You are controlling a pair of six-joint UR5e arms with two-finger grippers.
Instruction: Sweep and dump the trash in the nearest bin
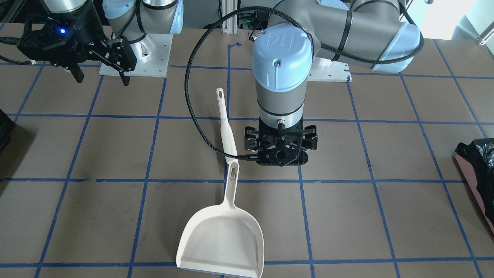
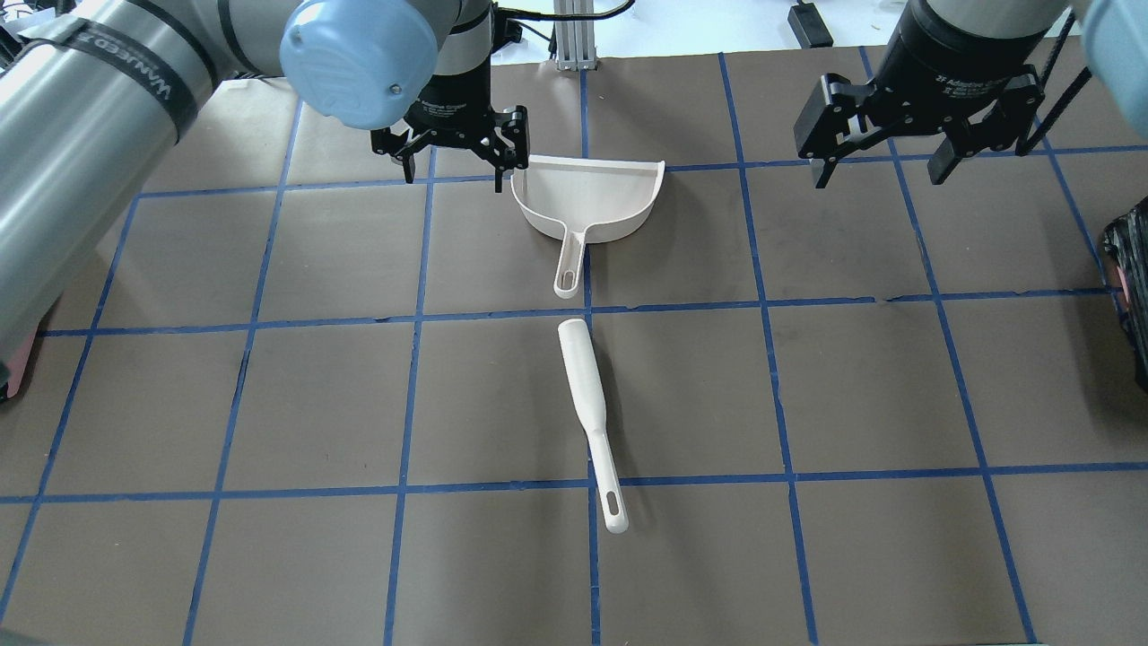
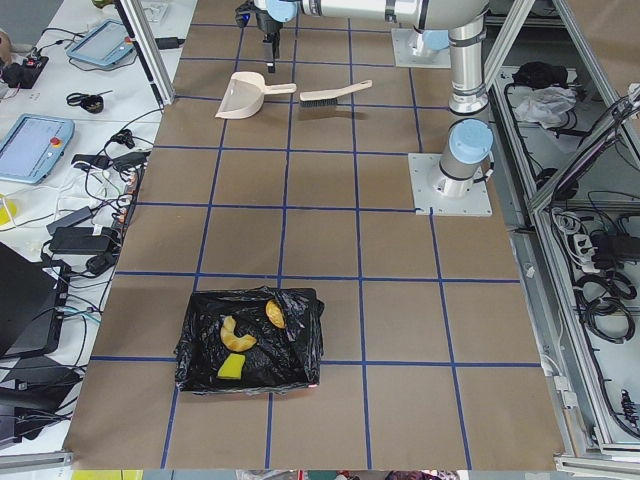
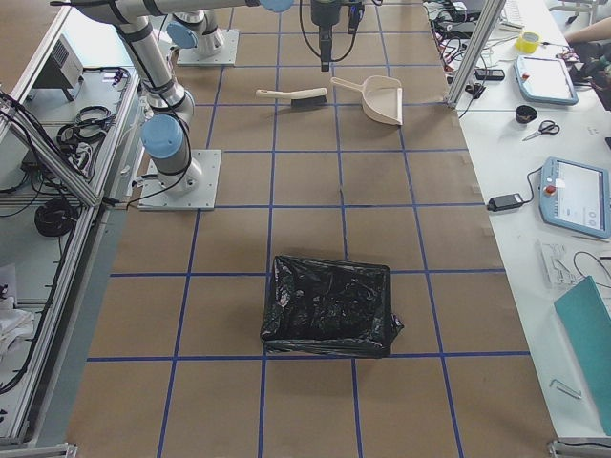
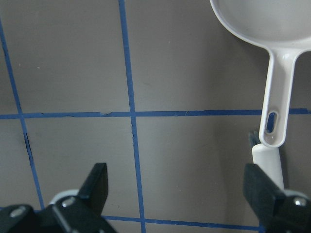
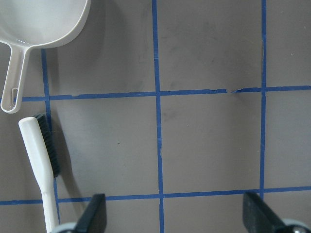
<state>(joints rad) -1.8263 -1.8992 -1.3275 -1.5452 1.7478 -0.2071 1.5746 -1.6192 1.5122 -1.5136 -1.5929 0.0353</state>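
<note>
The three scraps lie in the black-bag-lined bin (image 3: 250,340) in the exterior left view: a golden-brown chunk (image 3: 274,313), a pale crescent (image 3: 236,336) and a yellow wedge (image 3: 231,367). This bin's pinkish side shows at the edge of the front view (image 1: 476,181). The cream dustpan (image 2: 587,197) lies empty on the table, with the cream brush (image 2: 592,422) just in front of its handle. My left gripper (image 2: 453,178) is open and empty, hanging beside the dustpan's left side. My right gripper (image 2: 879,175) is open and empty, well to the right of the dustpan.
A second bag-lined bin (image 4: 329,305) stands at the table's right end, with nothing visible in it; its bag shows at the overhead view's right edge (image 2: 1132,296). The table is brown with a blue tape grid. A black cable (image 1: 193,100) loops off the left arm.
</note>
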